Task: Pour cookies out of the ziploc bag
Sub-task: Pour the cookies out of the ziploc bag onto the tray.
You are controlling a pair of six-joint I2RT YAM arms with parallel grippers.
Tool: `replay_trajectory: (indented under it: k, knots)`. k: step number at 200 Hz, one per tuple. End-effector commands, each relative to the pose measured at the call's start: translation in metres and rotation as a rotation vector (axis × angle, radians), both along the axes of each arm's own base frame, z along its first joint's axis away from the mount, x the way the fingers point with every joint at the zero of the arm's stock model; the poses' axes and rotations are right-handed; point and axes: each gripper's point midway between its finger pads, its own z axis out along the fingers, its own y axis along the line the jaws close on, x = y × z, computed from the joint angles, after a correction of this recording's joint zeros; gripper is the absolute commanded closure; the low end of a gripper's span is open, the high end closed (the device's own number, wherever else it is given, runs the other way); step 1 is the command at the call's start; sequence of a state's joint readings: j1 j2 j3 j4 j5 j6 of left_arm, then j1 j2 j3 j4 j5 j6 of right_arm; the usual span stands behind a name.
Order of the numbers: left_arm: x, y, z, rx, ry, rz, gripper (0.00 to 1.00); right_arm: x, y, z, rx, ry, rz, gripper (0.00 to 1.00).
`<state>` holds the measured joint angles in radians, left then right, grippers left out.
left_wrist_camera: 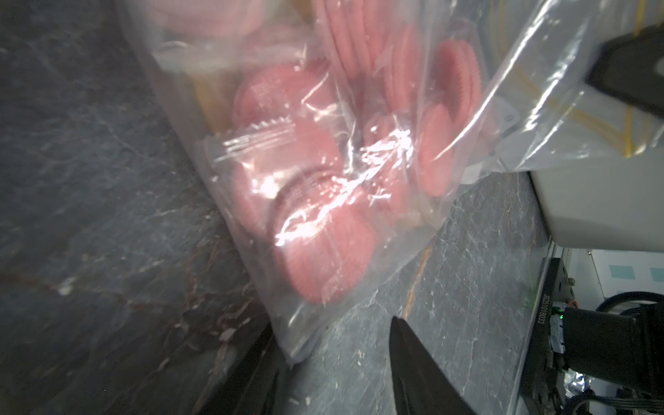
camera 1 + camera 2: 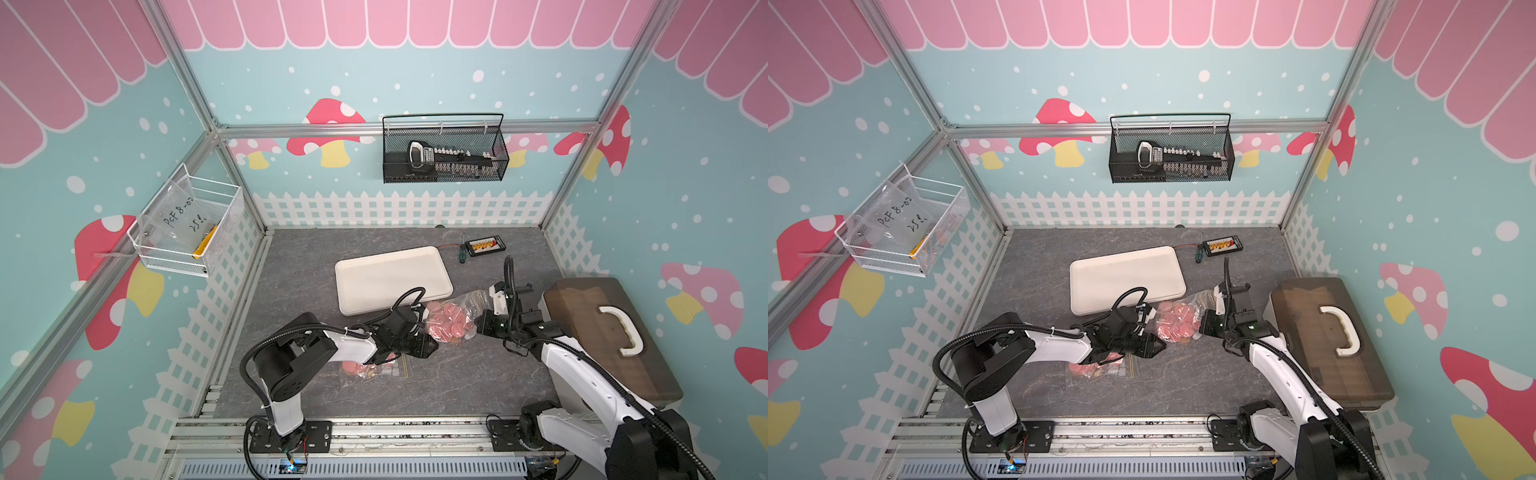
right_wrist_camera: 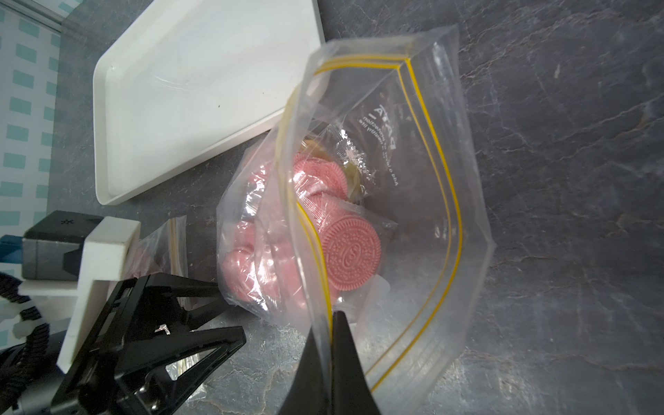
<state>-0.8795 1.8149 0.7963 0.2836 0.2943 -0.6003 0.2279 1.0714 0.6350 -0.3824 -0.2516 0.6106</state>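
Observation:
A clear ziploc bag holding pink cookies lies on the grey table, just in front of the white tray. My right gripper is shut on the bag's rim at the yellow zip line. The bag's mouth gapes wide, with an embossed cookie showing inside. My left gripper is open at the bag's closed end. The bag's bottom corner sits between its jaws, close to one finger.
A second small bag with pink cookies lies under my left arm. At the right stands a brown case with a white handle. A black connector board and a screwdriver lie behind the tray. Wire baskets hang on the walls.

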Motion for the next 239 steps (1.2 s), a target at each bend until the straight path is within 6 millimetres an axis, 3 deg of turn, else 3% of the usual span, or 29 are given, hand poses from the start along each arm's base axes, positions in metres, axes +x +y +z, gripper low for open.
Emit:
replay_trajectory:
  k: [1, 113, 166, 209, 239]
  knots:
    - [-0.005, 0.005, -0.017, 0.038, 0.034, 0.013, 0.58, 0.000, -0.002, 0.000, -0.001, 0.010, -0.007, 1.00]
    - [-0.005, 0.009, -0.018, 0.057, 0.034, 0.017, 0.85, 0.000, -0.003, 0.000, 0.001, 0.004, -0.013, 1.00]
    - [-0.006, 0.010, -0.017, 0.058, 0.031, 0.018, 0.87, 0.000, -0.002, 0.001, 0.004, 0.003, -0.011, 1.00]
    - [-0.005, 0.011, -0.010, 0.060, 0.020, 0.025, 1.00, 0.001, -0.001, 0.008, 0.007, -0.021, -0.003, 1.00]
    - [-0.003, 0.009, -0.003, 0.064, 0.020, 0.020, 1.00, 0.001, -0.001, 0.015, -0.002, -0.043, 0.014, 1.00]
